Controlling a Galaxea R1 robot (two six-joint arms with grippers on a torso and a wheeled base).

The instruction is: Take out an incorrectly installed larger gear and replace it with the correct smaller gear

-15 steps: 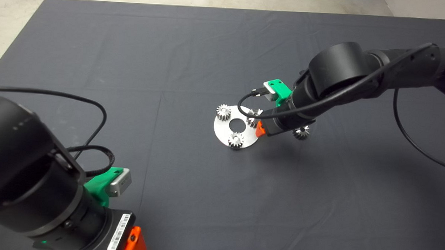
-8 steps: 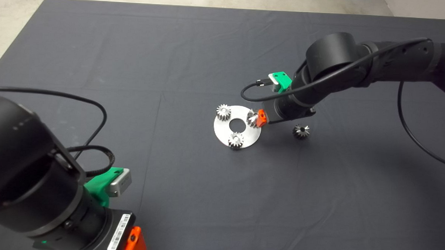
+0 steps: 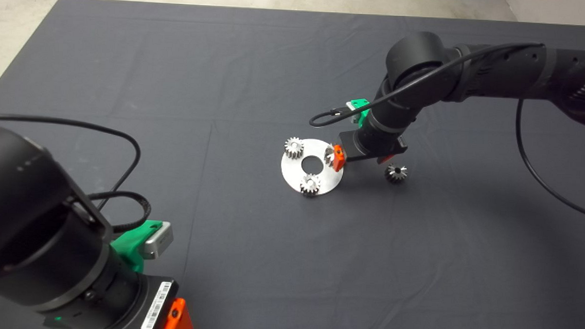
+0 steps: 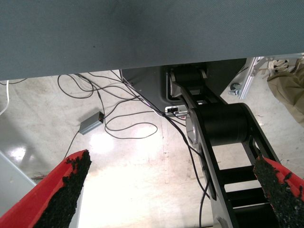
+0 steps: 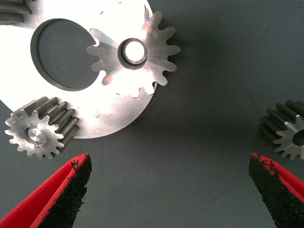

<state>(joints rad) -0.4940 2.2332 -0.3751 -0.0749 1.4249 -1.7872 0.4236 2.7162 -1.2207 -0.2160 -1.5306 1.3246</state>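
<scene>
The right gripper (image 3: 344, 159) hangs low over the right edge of the round metal plate (image 3: 297, 173), near the middle of the dark mat (image 3: 227, 84). Its two red fingers (image 5: 57, 199) are spread wide with nothing between them — only bare mat shows in the gap in the right wrist view.

The larger gear (image 5: 135, 54) sits flat on the plate's right side, seated on a bright pin that shows through its centre hole, with its long flaring teeth overhanging both the plate's big central hole and the plate's rim. In the head view it is mostly hidden behind the gripper's red fingertip (image 3: 339, 158).

Two small pale gears also stand on the plate: one at its near edge (image 3: 310, 184) and one at its far left (image 3: 294, 147). The smaller gear (image 3: 396, 173) lies on the mat to the right of the plate, apart from it, just beside the right gripper's body.

The left gripper (image 3: 177, 319) waits at the near left corner of the mat — its fingers (image 4: 61, 190) are wide apart and empty, with floor cables (image 4: 118, 118) showing beyond them.
</scene>
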